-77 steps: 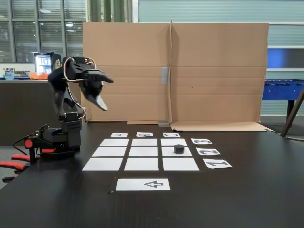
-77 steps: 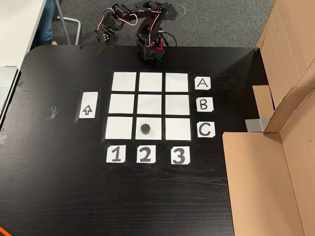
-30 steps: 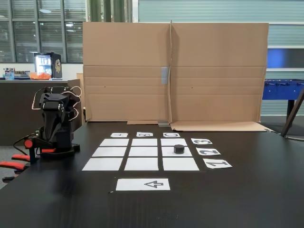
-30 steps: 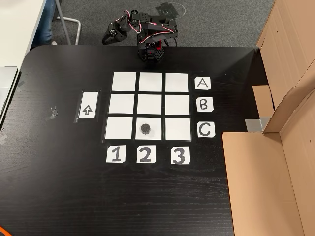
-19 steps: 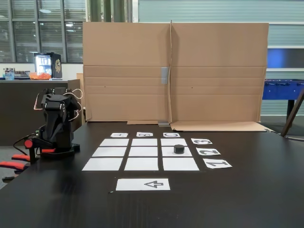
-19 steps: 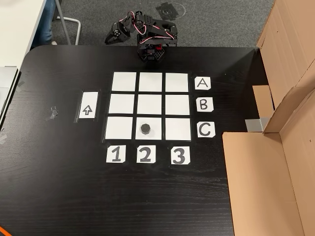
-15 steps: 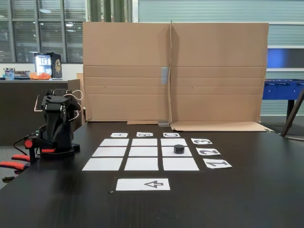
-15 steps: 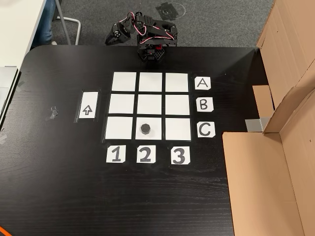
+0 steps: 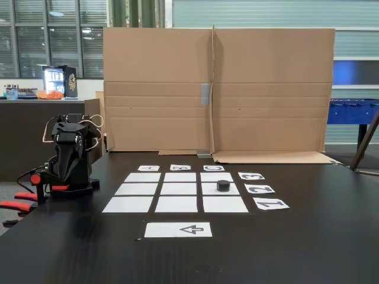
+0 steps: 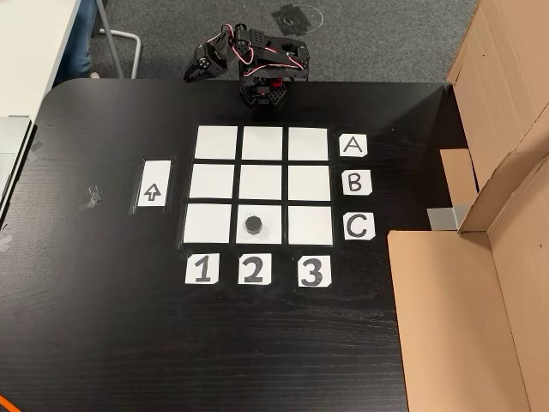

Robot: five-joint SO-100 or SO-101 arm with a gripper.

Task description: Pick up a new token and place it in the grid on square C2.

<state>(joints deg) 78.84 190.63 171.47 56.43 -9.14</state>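
Token (image 10: 253, 225) sits on square C2 (image 10: 260, 236): bottom row of the grid (image 10: 261, 184) in the top-down fixed view, middle column, in line with the C label (image 10: 358, 227) and directly above the 2 label (image 10: 252, 270). In the front-facing fixed view the token (image 9: 223, 185) is on the right column's middle sheet, upright, nothing touching it. Other eight sheets are bare.

Arrow sheet (image 10: 153, 187) lies just left of the grid in the top-down fixed view, apart from it. 1 label (image 10: 202, 269) and 3 label (image 10: 313, 271) flank the 2; A label (image 10: 352, 146) and B label (image 10: 355, 183) are above the C.

Arm (image 10: 260, 64) is folded over its base at the table (image 10: 103, 326) edge beyond row A, well apart from the token. Gripper (image 10: 196, 70) hangs off the edge to the arm's left in that view; the jaws are closed. Nothing visibly in it.

Cardboard sheet (image 10: 463, 318) on the right of the table, past the letter labels.
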